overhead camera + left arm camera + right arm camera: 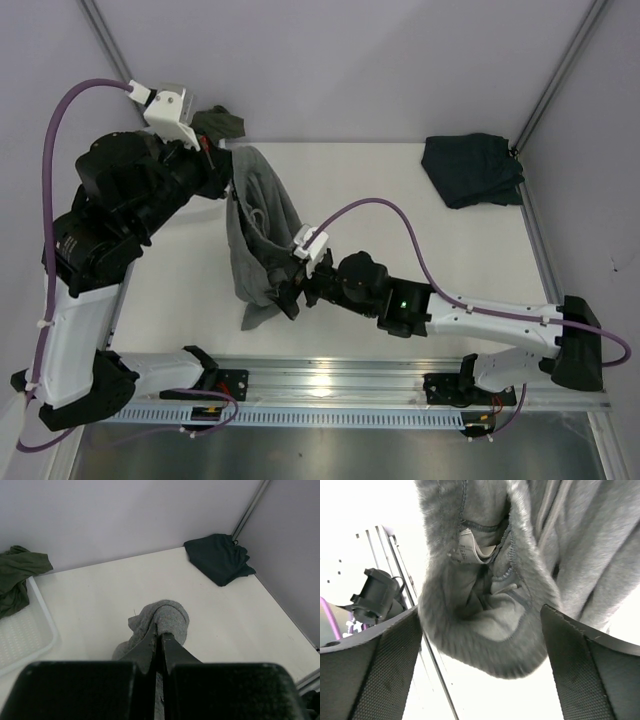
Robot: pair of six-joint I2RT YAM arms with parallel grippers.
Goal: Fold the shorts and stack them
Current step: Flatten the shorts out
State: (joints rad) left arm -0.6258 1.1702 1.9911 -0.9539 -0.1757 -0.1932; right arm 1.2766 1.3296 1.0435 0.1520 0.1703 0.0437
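The light grey shorts hang in the air, pinched at the top by my left gripper, which is shut on a bunch of the cloth. My right gripper is at their lower end. Its jaws stand wide open on either side of the hanging grey hem, and the fingers are not closed on it. The dark navy shorts lie folded at the table's far right corner. The olive green shorts lie at the far left, over the basket's edge.
A white mesh basket sits at the left side of the table, beside my left arm. Grey walls and metal frame posts close in the back and the right. A rail runs along the near edge.
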